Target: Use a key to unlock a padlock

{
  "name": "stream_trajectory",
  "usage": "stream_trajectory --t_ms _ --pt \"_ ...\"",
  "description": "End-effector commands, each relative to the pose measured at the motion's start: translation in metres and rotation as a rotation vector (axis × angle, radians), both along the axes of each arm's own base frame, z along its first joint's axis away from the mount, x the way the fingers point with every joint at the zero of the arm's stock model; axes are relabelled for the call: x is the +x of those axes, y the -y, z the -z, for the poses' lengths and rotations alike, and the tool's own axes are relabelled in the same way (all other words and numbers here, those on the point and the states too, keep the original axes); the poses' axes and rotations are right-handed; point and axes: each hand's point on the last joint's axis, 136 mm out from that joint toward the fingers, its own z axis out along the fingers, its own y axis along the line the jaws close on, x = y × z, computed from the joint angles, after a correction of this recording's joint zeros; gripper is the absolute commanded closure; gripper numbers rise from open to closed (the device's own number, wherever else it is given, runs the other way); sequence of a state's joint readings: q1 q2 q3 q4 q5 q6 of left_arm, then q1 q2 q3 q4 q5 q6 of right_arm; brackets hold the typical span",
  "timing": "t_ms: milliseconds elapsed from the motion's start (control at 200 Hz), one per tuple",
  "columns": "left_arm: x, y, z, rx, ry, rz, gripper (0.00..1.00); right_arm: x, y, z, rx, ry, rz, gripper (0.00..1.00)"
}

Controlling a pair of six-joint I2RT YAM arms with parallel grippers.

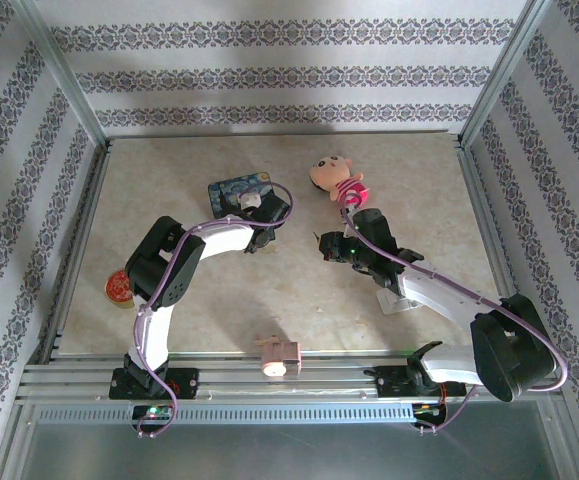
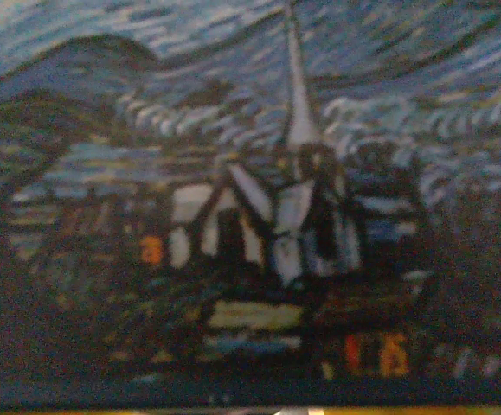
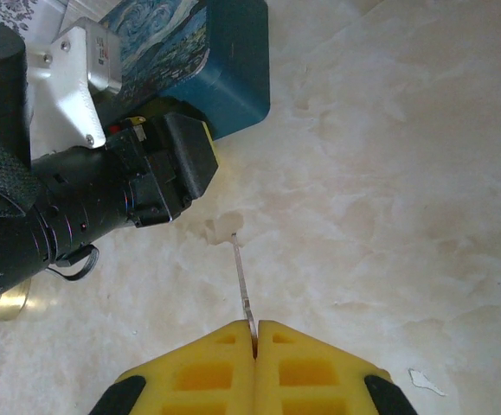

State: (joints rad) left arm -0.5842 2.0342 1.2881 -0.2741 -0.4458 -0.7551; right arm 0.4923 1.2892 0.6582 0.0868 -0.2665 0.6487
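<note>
The key is a thin metal blade seen edge-on, sticking forward out of my right gripper, whose yellow fingers are shut on it well above the table. In the top view the right gripper sits mid-table, pointing left. My left gripper is pressed close to the blue starry-night tin. The tin's painted lid shows blurred and close in the left wrist view, with no fingers to be made out. The left arm's black end lies before the tin. The padlock is hidden.
A pink plush doll lies at the back, right of the tin. A red round thing sits by the left edge, and a pink object rests on the front rail. A small white scrap lies on the marbled table.
</note>
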Motion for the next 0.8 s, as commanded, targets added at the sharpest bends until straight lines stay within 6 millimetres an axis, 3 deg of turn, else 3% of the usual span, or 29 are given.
stream_trajectory --t_ms 0,345,555,795 --pt "0.012 -0.004 -0.001 -0.027 0.036 -0.036 0.63 0.002 0.001 -0.003 0.016 0.013 -0.005 1.00" --pt "0.010 0.002 0.003 -0.042 0.009 0.009 0.80 0.002 0.000 0.005 0.009 -0.007 -0.009 1.00" --pt "-0.005 0.005 0.002 -0.123 -0.023 -0.028 0.93 -0.002 -0.001 0.018 -0.008 -0.030 -0.017 1.00" --pt "-0.030 0.018 -0.014 -0.309 -0.003 -0.120 0.93 -0.009 -0.018 0.038 0.018 -0.064 -0.085 1.00"
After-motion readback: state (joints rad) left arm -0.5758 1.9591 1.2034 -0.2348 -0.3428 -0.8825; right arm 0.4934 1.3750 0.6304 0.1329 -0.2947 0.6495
